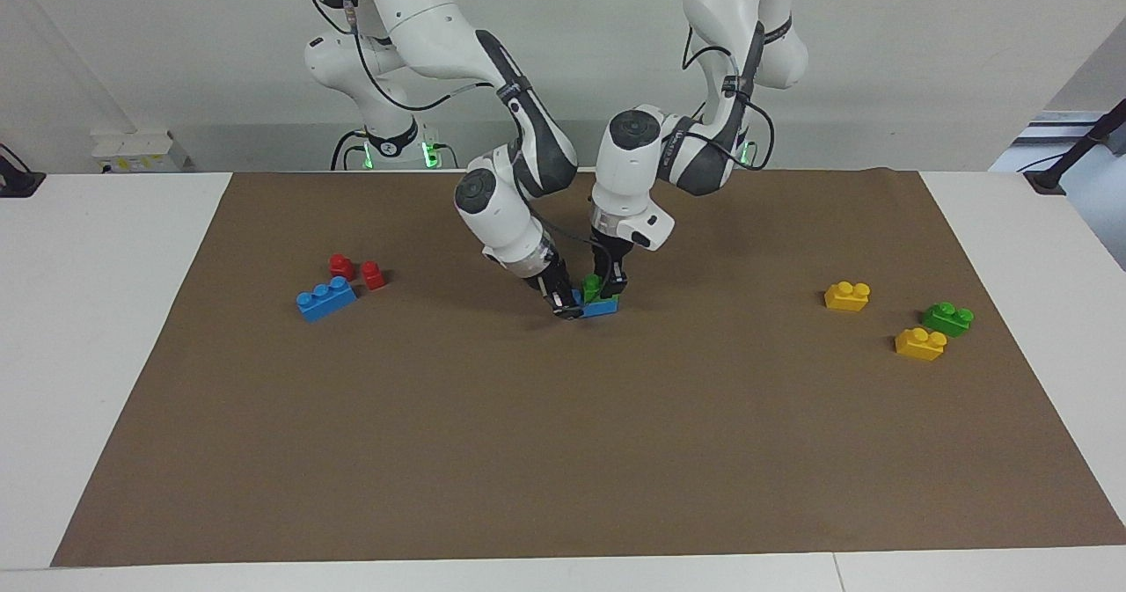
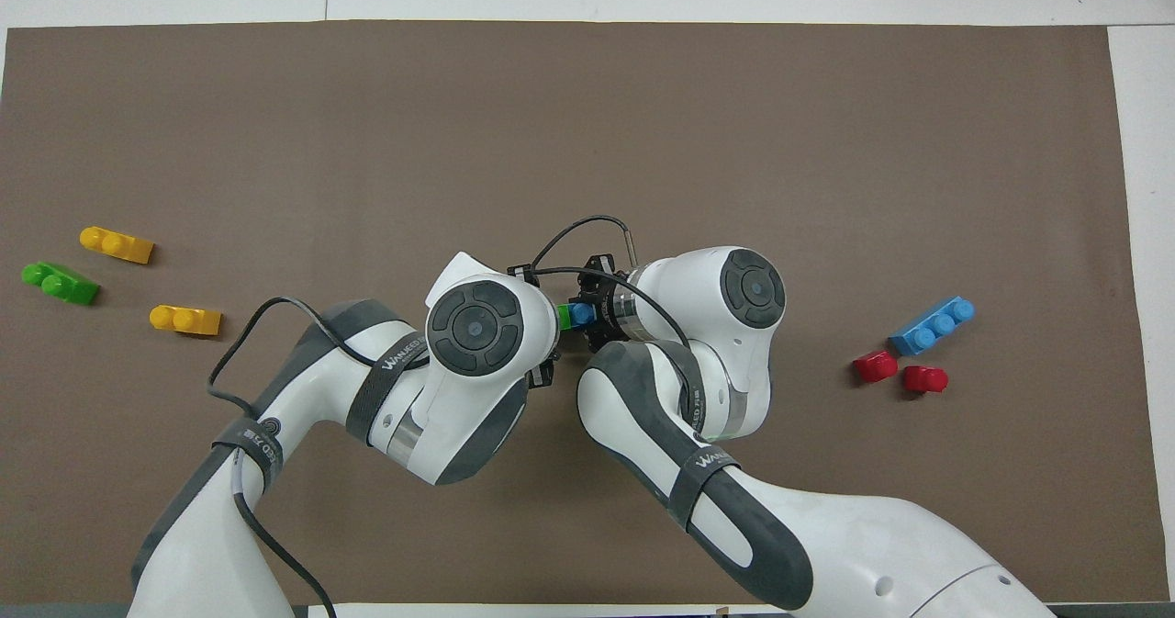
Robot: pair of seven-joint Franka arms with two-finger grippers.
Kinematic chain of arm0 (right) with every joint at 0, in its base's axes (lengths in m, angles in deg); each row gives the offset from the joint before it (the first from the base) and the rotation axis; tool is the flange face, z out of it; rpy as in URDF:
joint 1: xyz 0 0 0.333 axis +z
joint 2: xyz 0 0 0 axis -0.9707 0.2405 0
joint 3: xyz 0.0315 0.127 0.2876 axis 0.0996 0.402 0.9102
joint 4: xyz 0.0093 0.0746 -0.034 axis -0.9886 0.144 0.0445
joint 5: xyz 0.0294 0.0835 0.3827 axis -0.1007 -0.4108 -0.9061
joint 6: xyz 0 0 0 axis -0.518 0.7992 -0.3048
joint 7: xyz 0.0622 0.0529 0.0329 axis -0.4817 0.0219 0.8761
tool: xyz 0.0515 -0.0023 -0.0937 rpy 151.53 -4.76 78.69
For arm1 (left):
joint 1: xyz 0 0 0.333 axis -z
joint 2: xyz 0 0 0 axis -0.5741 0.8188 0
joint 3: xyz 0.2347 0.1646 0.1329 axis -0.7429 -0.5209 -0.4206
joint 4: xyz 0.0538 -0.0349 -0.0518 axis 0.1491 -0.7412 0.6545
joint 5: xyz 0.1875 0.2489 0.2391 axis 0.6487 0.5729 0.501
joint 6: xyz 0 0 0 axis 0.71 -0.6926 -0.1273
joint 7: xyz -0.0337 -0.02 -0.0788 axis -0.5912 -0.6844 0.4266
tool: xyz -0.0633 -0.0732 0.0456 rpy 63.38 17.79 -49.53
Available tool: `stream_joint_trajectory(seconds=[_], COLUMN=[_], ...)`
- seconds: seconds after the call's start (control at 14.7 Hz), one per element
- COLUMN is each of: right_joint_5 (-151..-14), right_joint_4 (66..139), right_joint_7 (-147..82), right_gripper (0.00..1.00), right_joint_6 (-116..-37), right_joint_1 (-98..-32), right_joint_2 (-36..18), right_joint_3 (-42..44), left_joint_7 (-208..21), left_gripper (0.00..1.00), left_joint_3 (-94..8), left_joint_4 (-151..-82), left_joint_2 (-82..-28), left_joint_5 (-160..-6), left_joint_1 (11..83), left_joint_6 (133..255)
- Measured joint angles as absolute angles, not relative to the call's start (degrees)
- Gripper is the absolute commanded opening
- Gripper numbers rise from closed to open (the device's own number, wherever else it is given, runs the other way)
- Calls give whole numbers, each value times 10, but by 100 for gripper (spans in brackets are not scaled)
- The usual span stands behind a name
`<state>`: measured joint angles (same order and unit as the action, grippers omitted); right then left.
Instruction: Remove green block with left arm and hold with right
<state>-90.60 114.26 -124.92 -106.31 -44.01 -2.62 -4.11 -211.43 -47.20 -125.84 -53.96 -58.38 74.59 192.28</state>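
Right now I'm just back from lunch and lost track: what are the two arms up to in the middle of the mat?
Both arms work on one small stack. The right gripper is down at the blue brick, apparently steadying it. The left gripper is at the green block, which sits on the blue brick, not yet off. Another green brick lies untouched near the yellow bricks.

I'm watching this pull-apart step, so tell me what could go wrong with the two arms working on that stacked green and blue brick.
1. The green block sits on a blue brick; if the right gripper slips off that brick, both may lift together.
2. The left gripper has little room beside the right one, so they could bump.
3. A sudden release might flick the block across the brown mat.
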Motion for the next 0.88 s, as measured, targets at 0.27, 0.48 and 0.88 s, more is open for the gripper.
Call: stream_joint_trajectory(seconds=[0.27, 0.48, 0.88], right_joint_5=[-906, -907, -904], right_joint_4=[1140, 1139, 1105], right_joint_7=[-1249, -1249, -1169], right_gripper=[0, 0, 0], right_joint_6=[-1066, -1066, -937], right_joint_1=[-440, -440, -530], right_joint_2=[-26, -26, -52], right_joint_3=[-42, -41, -52], left_joint_7=[-2112, -2084, -1865], left_gripper=[0, 0, 0], left_joint_3=[-474, -478, -485], left_joint_4=[-1257, -1240, -1226], left_joint_2=[-548, -590, -708], left_joint_5=[-584, -584, -588], left_joint_1=[745, 733, 612], left_joint_6=[1919, 1853, 1700])
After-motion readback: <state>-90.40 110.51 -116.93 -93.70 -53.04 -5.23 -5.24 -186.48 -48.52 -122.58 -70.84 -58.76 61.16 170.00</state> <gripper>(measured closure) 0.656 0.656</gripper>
